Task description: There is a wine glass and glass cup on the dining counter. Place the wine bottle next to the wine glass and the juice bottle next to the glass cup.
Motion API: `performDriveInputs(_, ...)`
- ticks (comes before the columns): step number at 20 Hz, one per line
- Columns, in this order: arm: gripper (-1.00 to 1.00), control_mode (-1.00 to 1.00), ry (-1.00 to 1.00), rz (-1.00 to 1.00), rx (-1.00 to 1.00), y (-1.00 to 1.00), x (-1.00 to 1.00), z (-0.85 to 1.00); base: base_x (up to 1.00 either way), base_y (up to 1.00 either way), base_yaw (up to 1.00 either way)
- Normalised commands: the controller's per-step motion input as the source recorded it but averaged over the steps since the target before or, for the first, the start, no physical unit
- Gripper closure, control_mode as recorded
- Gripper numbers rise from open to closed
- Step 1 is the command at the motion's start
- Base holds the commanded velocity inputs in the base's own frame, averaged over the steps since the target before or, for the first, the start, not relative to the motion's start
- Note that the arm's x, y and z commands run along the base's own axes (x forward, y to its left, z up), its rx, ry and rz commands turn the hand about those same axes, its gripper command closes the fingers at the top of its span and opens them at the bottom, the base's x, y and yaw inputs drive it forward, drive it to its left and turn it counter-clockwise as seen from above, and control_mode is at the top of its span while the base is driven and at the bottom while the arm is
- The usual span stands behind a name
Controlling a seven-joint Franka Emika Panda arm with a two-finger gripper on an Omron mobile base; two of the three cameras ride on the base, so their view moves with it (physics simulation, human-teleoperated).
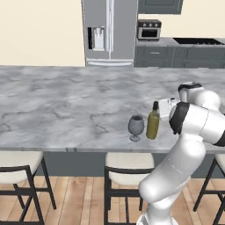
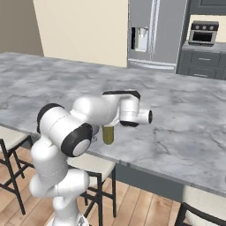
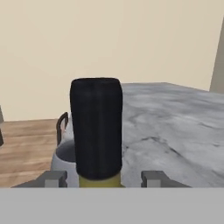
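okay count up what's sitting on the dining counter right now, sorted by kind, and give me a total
Wine bottles: 1, the olive-green wine bottle
Stemmed glasses: 1, the wine glass just beside the bottle
Total on the dining counter: 2

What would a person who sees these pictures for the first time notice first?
First, the white arm, bent low over the near edge of the dining counter, its gripper open around the wine bottle. The olive-green bottle stands on the marble just to the right of the wine glass, close to it. In the hand view the bottle's black top rises large between the fingertips.
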Motion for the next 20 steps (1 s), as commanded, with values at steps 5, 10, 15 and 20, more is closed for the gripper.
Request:
performDriveInputs(5,1.00,-1.00,0.00,0.00,0.00,0.01,0.04,-0.40,0.00,0.00,0.00)
performDriveInputs(10,1.00,-1.00,0.00,0.00,0.00,0.00,0.00,-0.38,0.00,0.00,0.00)
performDriveInputs(15,1.00,-1.00,0.00,0.00,0.00,0.01,0.00,-0.30,0.00,0.00,0.00)
performDriveInputs(20,-1.00,-1.00,0.00,0.00,0.00,0.06,0.00,-0.27,0.00,0.00,0.00)
